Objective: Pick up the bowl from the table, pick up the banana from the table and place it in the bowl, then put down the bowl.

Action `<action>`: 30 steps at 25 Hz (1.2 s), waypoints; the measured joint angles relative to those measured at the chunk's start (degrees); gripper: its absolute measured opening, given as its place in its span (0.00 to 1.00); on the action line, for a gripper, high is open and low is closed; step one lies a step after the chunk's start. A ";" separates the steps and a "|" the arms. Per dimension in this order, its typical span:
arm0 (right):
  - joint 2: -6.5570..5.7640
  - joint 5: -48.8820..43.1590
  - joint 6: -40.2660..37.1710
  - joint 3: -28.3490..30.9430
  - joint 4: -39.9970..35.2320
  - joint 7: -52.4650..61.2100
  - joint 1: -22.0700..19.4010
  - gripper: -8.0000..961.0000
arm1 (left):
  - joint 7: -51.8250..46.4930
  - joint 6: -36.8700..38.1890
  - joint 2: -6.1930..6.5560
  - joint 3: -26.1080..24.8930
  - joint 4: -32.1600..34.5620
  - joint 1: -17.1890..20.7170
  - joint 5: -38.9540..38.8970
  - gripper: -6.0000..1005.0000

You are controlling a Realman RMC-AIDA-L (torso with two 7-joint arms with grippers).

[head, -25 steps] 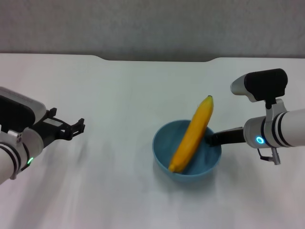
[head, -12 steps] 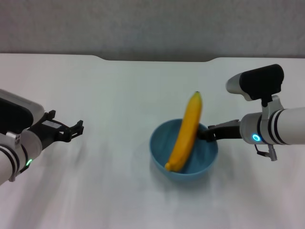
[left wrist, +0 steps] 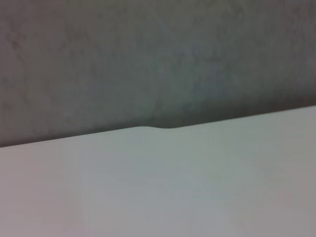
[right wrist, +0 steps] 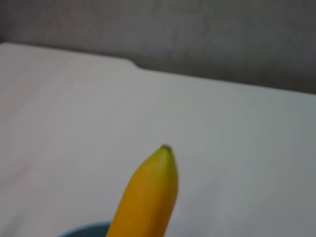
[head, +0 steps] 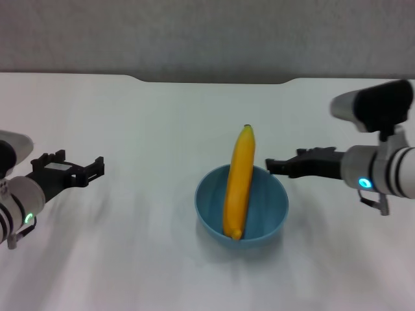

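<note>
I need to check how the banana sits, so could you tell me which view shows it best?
The head view: the whole banana shows, leaning in the bowl with its tip past the far rim. The right wrist view shows only its upper end; the left wrist view shows only the table.

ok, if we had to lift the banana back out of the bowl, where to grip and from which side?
Probably the upper half of the banana, which sticks out past the far rim of the bowl. Its lower end sits inside the bowl, walled in. Come from above, jaws across its narrow width. The right gripper is closest, just beside the rim; the left gripper is far off.
</note>
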 joint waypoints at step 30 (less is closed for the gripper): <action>0.13 8.75 -56.21 -30.29 -14.04 -9.47 -19.01 0.85 | 18.70 -27.85 -0.71 -8.61 14.15 1.31 -20.98 0.81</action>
